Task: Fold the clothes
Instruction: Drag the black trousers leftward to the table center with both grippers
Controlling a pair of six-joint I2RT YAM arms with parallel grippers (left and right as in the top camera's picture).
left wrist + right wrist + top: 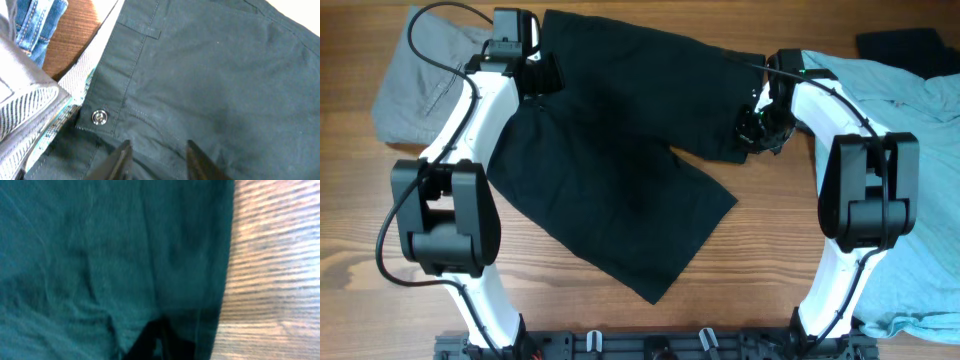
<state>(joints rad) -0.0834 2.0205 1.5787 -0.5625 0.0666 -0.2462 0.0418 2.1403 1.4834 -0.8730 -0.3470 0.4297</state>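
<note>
The black shorts (620, 160) lie spread across the middle of the table, waistband to the far left, legs toward the right and the front. My left gripper (538, 72) is over the waistband. In the left wrist view its fingers (157, 155) are apart, tips above the black fabric near a metal snap button (100, 116). My right gripper (756, 124) is at the hem of the far leg. In the right wrist view its dark fingers (156, 342) are close together on the shorts' fabric (100, 255) near the hem edge.
Grey shorts (415, 80) lie at the far left, partly under the left arm. A light blue T-shirt (930, 140) covers the right side. A dark garment (905, 48) lies at the far right. Blue denim (37, 22) shows in the left wrist view.
</note>
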